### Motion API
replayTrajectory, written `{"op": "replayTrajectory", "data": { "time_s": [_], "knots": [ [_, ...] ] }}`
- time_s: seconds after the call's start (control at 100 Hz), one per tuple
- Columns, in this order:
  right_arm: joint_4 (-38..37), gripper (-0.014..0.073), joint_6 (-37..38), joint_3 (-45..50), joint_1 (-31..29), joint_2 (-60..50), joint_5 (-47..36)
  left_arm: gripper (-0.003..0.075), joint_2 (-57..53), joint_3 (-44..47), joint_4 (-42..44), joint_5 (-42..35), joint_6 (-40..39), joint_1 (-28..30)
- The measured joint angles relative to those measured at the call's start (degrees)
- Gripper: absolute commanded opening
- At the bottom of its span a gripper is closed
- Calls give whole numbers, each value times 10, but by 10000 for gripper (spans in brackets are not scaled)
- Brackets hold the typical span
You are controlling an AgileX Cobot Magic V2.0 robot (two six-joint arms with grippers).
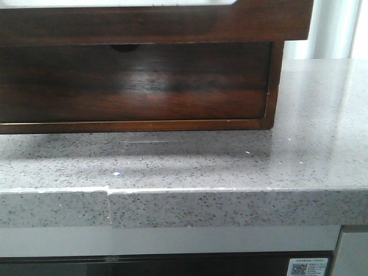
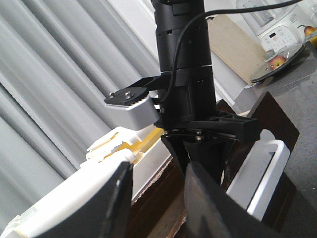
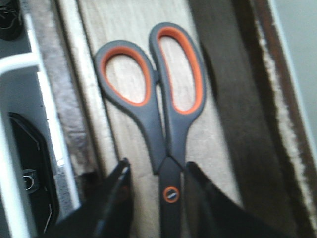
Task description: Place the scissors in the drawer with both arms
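The scissors [image 3: 166, 129], grey handles lined orange, lie flat on the pale wooden floor of the open drawer [image 3: 124, 29]. My right gripper [image 3: 157, 166] is open just above them, one finger on each side of the pivot screw. In the front view the drawer's dark-brown front [image 1: 155, 23] juts out at the top, white showing in its top edge. Neither gripper shows there. In the left wrist view my left gripper [image 2: 158, 171] is open over the drawer's dark wood, facing the black right arm [image 2: 185, 74] that reaches down into the drawer. The white cutout [image 2: 265, 166] shows beside it.
Below the open drawer sits a second dark drawer with a half-round notch [image 1: 123, 48], on a grey speckled countertop [image 1: 241, 167]. A white and yellow plastic piece [image 2: 126, 144] is on top of the cabinet. A plate with fruit [image 2: 277, 62], a white appliance and curtains stand behind.
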Motion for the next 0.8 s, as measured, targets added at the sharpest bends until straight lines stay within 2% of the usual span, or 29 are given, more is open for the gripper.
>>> {"op": "replayTrajectory", "data": {
  "time_s": [0.08, 0.15, 0.34, 0.57, 0.8],
  "knots": [
    [5, -66, 0, 0, 0, -5, 6, 239, 0, 0, 0, 0, 0, 0],
    [4, -66, 0, 1, 0, -19, 11, 216, 0, 0, 0, 0, 0, 0],
    [-7, -66, 0, 1, 0, -69, -4, -23, 0, 0, 0, 0, 0, 0],
    [0, -61, 0, 1, 0, -138, -22, -22, 0, 0, -12, 0, -1, 0],
    [15, -47, 22, 2, 0, -205, -35, -22, -29, 4, -89, 12, -3, 0]
  ]
}}
